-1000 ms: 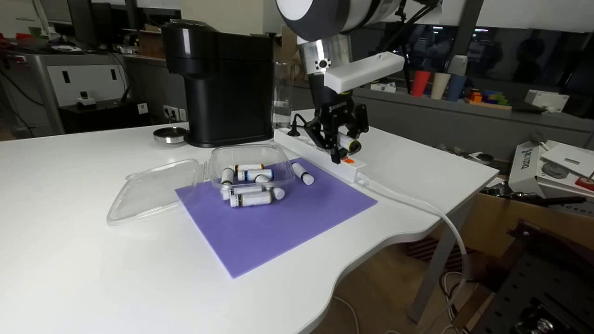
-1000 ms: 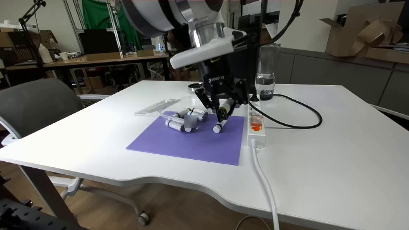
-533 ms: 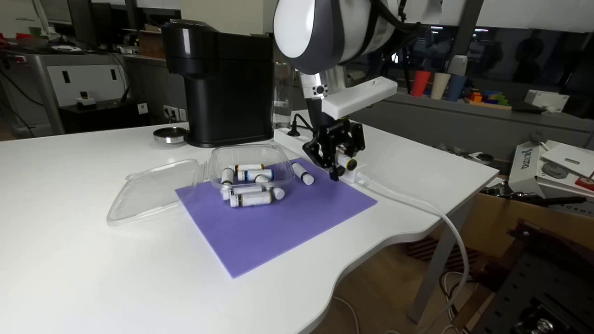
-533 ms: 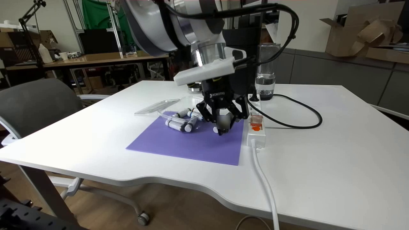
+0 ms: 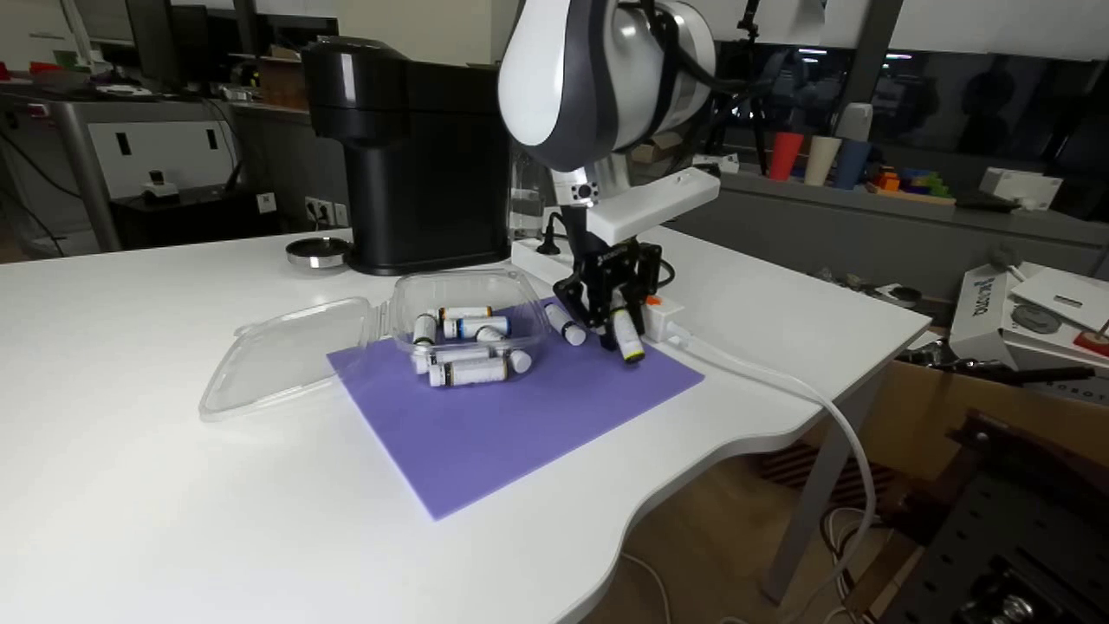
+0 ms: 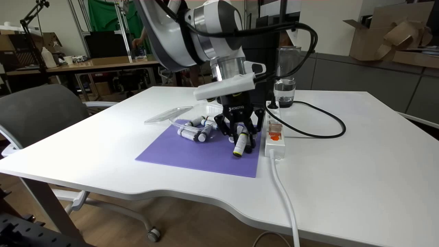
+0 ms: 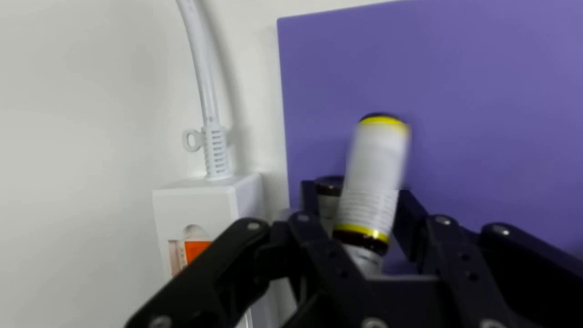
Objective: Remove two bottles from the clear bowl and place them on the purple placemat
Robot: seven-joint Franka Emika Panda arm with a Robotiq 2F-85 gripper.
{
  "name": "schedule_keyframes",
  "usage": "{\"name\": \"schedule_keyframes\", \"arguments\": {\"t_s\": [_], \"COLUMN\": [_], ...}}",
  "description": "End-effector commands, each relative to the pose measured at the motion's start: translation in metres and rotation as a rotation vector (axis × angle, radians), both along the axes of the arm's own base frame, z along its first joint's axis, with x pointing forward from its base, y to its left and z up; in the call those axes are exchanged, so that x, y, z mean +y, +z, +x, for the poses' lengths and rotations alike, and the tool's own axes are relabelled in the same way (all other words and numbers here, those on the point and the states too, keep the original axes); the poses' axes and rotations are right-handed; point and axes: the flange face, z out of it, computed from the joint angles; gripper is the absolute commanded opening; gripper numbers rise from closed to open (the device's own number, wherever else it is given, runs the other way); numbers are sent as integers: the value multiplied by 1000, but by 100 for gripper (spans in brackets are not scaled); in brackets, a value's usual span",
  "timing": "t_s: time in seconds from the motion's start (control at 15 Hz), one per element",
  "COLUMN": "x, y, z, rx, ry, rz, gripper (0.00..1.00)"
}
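The purple placemat (image 5: 502,442) (image 6: 199,158) (image 7: 455,91) lies under the clear bowl (image 5: 524,299), which holds several white bottles (image 5: 468,372). One bottle (image 5: 565,326) lies on the mat beside the bowl. My gripper (image 5: 620,326) (image 6: 244,140) (image 7: 357,200) is low over the mat's corner. Its fingers stand wider apart than the yellow-banded bottle (image 5: 628,338) (image 6: 240,145) (image 7: 375,159), which leans between them, blurred, low end close to the mat. Contact is unclear. A second bottle (image 7: 329,196) sits by one finger, mostly hidden; its dark end (image 6: 248,149) shows in an exterior view.
A white power strip (image 5: 663,314) (image 7: 205,205) with its cable (image 7: 200,73) runs right beside the gripper. The bowl's open lid (image 5: 286,355) lies on the table. A big black machine (image 5: 416,165) stands behind the bowl. A water jug (image 6: 285,79) stands at the back.
The gripper has come down to the mat. The yellow-banded bottle has swung from nearly level to tilted, its banded end now low. The bowl and its bottles have not moved.
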Motion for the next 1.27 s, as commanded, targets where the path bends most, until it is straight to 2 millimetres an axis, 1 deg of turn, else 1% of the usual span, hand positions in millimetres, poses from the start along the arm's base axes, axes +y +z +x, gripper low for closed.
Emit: {"name": "schedule_keyframes", "arguments": {"t_s": [0.0, 0.2, 0.27, 0.47, 0.73, 1.0, 1.2], "x": [-1, 3, 5, 11, 20, 29, 33], "y": [6, 19, 23, 43, 80, 117, 139], "z": [12, 14, 14, 15, 11, -3, -13], "rx": [-24, -51, -59, -91, -128, -152, -161], "ry": [4, 14, 19, 40, 34, 7, -5], "rz": [7, 17, 21, 22, 9, 8, 7], "gripper": [76, 96, 100, 100, 100, 100, 100]}}
